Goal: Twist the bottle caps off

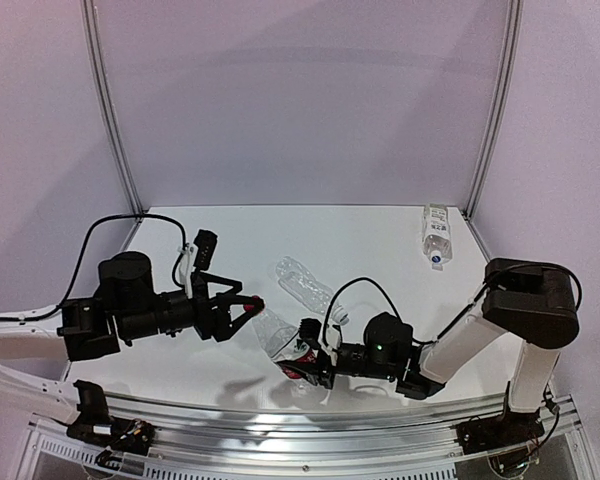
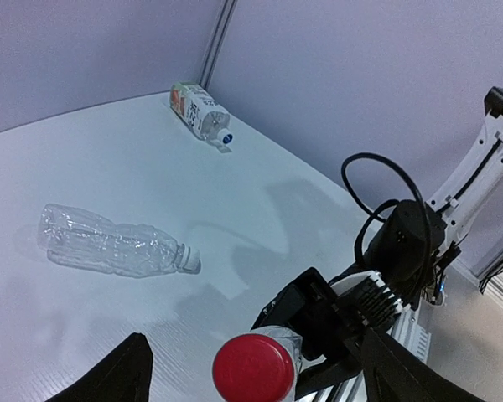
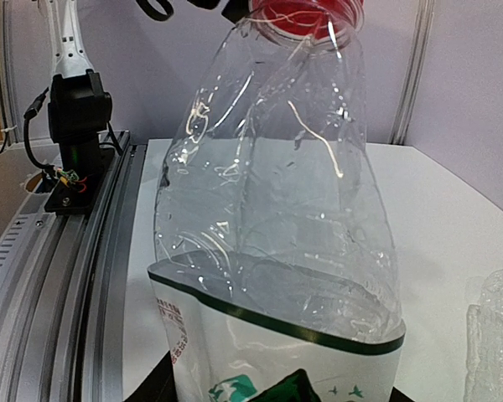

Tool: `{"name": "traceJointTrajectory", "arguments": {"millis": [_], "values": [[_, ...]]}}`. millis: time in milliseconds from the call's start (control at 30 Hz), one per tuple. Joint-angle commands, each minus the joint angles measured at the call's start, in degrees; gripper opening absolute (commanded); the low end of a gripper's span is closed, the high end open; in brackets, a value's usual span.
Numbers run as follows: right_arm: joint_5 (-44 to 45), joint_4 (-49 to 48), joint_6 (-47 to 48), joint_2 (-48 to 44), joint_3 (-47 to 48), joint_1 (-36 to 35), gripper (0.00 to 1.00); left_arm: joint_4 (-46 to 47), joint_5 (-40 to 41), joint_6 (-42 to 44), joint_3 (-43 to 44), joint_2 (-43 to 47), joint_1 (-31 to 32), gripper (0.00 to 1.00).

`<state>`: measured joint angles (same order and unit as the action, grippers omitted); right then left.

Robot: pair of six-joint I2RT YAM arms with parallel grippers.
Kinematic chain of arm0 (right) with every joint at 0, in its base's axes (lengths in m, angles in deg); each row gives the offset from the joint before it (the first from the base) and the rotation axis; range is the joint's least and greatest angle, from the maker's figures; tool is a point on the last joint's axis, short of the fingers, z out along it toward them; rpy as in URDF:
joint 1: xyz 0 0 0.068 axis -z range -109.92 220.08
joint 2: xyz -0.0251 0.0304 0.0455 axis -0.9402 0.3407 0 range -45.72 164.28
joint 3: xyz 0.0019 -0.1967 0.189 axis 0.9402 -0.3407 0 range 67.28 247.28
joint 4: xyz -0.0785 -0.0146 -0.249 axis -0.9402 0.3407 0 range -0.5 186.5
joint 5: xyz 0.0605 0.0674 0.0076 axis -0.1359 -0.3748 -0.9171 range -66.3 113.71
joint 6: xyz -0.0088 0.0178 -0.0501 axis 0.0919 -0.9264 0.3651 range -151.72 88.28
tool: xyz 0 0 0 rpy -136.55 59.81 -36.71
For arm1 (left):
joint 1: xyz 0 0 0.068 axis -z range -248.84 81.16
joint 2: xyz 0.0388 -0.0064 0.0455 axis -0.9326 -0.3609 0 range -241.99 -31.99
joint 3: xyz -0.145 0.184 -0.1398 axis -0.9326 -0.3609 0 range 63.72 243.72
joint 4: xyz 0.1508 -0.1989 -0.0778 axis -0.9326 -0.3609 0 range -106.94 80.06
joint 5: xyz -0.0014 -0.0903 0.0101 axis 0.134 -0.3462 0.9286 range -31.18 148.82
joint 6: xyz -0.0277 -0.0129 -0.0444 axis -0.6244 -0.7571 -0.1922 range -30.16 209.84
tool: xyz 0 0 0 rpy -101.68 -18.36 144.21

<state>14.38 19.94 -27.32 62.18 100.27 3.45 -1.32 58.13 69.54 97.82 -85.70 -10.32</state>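
Note:
My right gripper (image 1: pixel 306 362) is shut on the lower part of a crumpled clear bottle (image 3: pixel 277 193) with a white label edged in green (image 3: pixel 260 352), and holds it tilted up to the left. Its red cap (image 2: pixel 253 368) points at my left gripper (image 2: pixel 253 345), which is open, one finger on each side of the cap without touching it. The cap also shows in the top view (image 1: pixel 253 302). A slim ribbed bottle (image 2: pixel 109 241) with a white cap (image 2: pixel 189 262) lies mid-table. A labelled bottle (image 2: pixel 196 107) with a blue-and-white cap (image 2: pixel 226 138) lies at the far right corner.
A metal rail (image 3: pixel 59 276) runs along the table's near edge, with an arm base (image 3: pixel 77 126) bolted to it. The right arm's black cable (image 2: pixel 377 209) loops above its wrist. Walls and corner posts close the table at the back.

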Motion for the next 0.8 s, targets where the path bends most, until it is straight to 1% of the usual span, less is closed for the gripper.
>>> {"name": "traceJointTrajectory", "arguments": {"millis": [0,100,200,233,267,333,467,533,633,700,767], "values": [[-2.60,-2.52,-0.36,-1.04,-1.01,0.09,0.51,2.76,-2.85,0.43,2.54,-3.68,-0.43,0.81],[-2.74,-2.77,-0.28,-1.00,-1.13,0.02,0.51,3.76,-2.53,-0.30,2.82,-5.51,-0.48,0.77],[-2.77,-3.43,-0.19,-1.19,-1.56,0.09,0.50,4.38,-2.14,-0.74,2.81,-6.26,-0.63,0.70],[-2.68,-3.59,-0.19,-1.20,-1.64,0.10,0.50,4.50,-2.13,-0.94,2.81,-6.43,-0.67,0.67],[-2.64,-3.71,-0.19,-1.32,-1.70,0.10,0.50,4.67,-2.25,-1.23,2.81,-6.69,-0.84,0.60],[-2.45,-3.70,-0.19,-1.29,-1.70,0.10,0.50,4.93,-2.49,-2.04,2.65,-6.92,-1.16,0.52],[-2.23,-3.78,-0.20,-1.23,-1.70,0.09,0.50,5.59,-3.37,-3.36,2.11,-6.68,-1.50,0.37],[-2.19,-3.90,-0.24,-1.28,-1.75,0.09,0.50,5.53,-3.69,-3.89,2.10,-6.71,-1.48,0.32],[-2.28,-4.18,-0.19,-1.53,-2.03,0.10,0.50,5.75,-4.62,-4.50,2.10,-7.18,-1.63,0.30],[-1.99,-4.35,-0.14,-1.79,-2.35,0.09,0.50,6.15,-5.58,-5.18,2.03,-7.43,-2.05,0.30],[-1.68,-4.51,-0.03,-1.96,-2.57,0.09,0.50,6.69,-6.40,-5.73,2.02,-7.93,-2.18,0.36]]}}
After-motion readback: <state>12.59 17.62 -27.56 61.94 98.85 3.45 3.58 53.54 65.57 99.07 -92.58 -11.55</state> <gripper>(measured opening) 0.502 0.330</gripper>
